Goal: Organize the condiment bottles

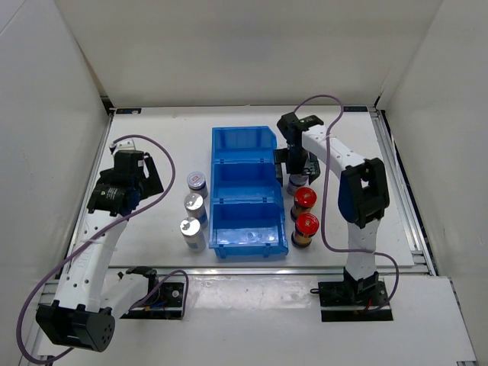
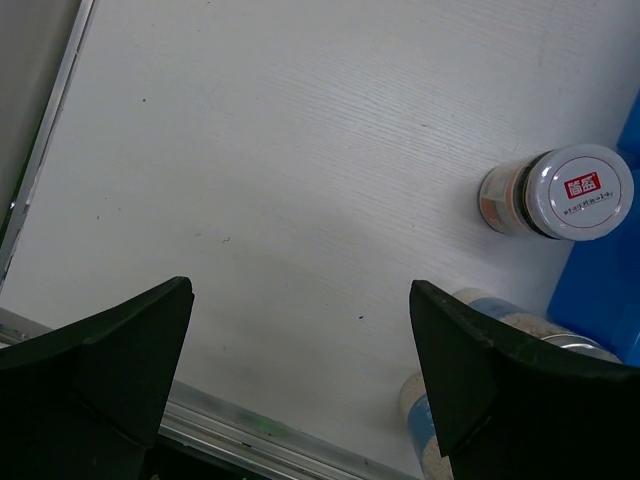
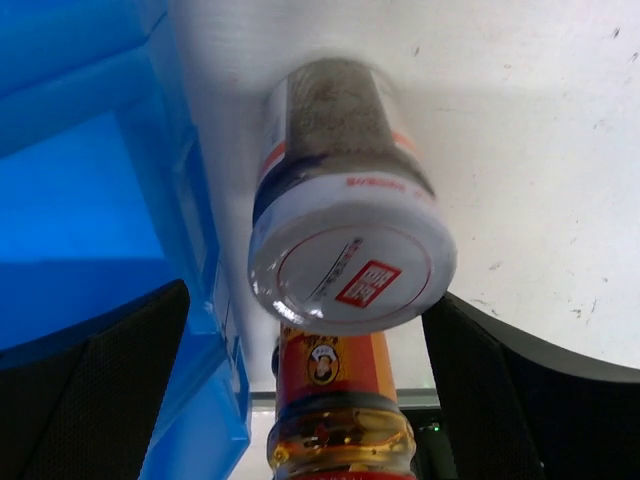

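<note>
The condiment bottles stand on both sides of the blue bin [image 1: 244, 191]. On its left are a short grey-lidded bottle [image 1: 197, 181] and two silver-capped bottles [image 1: 194, 205] [image 1: 191, 229]. On its right are two red-capped bottles [image 1: 304, 200] [image 1: 306, 226] and a second grey-lidded bottle [image 1: 295, 181]. My right gripper [image 1: 297, 166] is open just above that bottle; in the right wrist view its lid [image 3: 350, 265] lies between my spread fingers [image 3: 100, 390], gripper [image 3: 308, 292]. A red-capped bottle [image 3: 340, 410] stands in front of it. My left gripper [image 1: 151, 177] [image 2: 300, 285] is open and empty, left of the grey-lidded bottle [image 2: 575, 190] and a silver-capped one [image 2: 500, 320].
The blue bin has three compartments in a row, and its wall [image 3: 190, 200] stands close to the left of my right gripper. White walls enclose the table. A metal rail [image 2: 250, 425] runs along the table's near edge.
</note>
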You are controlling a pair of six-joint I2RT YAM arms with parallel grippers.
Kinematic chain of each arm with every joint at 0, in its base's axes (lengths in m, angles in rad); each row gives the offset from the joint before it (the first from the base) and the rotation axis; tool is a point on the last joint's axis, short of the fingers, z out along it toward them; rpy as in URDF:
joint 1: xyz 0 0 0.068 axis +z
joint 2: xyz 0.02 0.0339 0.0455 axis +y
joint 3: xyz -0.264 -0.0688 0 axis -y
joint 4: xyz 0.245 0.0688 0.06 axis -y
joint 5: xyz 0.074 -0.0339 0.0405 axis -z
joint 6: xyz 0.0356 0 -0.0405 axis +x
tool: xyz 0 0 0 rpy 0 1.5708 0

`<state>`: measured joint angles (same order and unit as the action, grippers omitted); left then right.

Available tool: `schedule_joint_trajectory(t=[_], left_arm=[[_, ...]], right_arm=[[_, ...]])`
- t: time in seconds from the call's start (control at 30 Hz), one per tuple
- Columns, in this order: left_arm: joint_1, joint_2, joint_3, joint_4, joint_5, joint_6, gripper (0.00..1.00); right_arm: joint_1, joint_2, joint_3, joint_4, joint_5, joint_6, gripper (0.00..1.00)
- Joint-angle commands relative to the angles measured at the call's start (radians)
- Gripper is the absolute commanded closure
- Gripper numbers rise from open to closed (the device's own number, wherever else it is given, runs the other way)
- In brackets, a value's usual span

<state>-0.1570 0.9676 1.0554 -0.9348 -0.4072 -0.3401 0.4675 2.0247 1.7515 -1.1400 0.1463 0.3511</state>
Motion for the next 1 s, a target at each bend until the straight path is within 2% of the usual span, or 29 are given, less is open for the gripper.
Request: schedule_joint_trajectory(t=[0.0, 0.13, 0.17, 0.33, 0.4, 0.47, 0.5, 0.6, 0.7, 0.77, 0.87, 0.97], left_arm=[[-0.003, -0.010, -0.003, 0.010, 0.010, 0.010, 0.00], [-0.003, -0.001, -0.012, 0.019, 0.010, 0.019, 0.00], [-0.003, 0.009, -0.012, 0.019, 0.010, 0.019, 0.00], [-0.003, 0.019, -0.021, 0.037, 0.010, 0.029, 0.00], [-0.003, 0.019, -0.021, 0.037, 0.010, 0.029, 0.00], [-0.003, 0.029, -0.021, 0.037, -0.001, 0.038, 0.00], [-0.003, 0.029, -0.021, 0.037, -0.010, 0.038, 0.00], [-0.003, 0.039, -0.012, 0.037, -0.010, 0.038, 0.00], [0.032, 0.048, -0.003, 0.016, 0.016, 0.038, 0.00], [0.046, 0.037, -0.003, 0.007, 0.016, 0.029, 0.00], [0.047, 0.060, 0.006, -0.002, 0.016, 0.029, 0.00], [0.059, 0.075, 0.015, -0.002, 0.057, 0.029, 0.00]], right_arm=[[-0.032, 0.022, -0.001, 0.031, 0.004, -0.004, 0.01], [-0.050, 0.069, 0.065, -0.001, 0.013, -0.004, 0.14], [-0.050, 0.089, 0.094, -0.016, 0.027, -0.004, 0.21], [-0.059, 0.121, 0.152, -0.035, 0.048, -0.014, 0.43], [-0.059, 0.121, 0.186, -0.061, 0.074, -0.014, 0.58], [-0.059, 0.121, 0.256, -0.075, 0.084, -0.014, 0.64], [-0.059, 0.121, 0.290, -0.105, 0.101, -0.002, 0.74], [-0.059, 0.100, 0.434, -0.138, 0.136, 0.029, 0.86], [-0.059, 0.091, 0.585, -0.149, 0.136, 0.029, 0.93], [-0.059, 0.118, 0.679, -0.149, 0.124, 0.016, 0.94], [-0.047, 0.207, 0.886, -0.150, 0.012, -0.055, 0.96], [-0.029, 0.253, 0.957, -0.159, -0.022, -0.066, 0.97]])
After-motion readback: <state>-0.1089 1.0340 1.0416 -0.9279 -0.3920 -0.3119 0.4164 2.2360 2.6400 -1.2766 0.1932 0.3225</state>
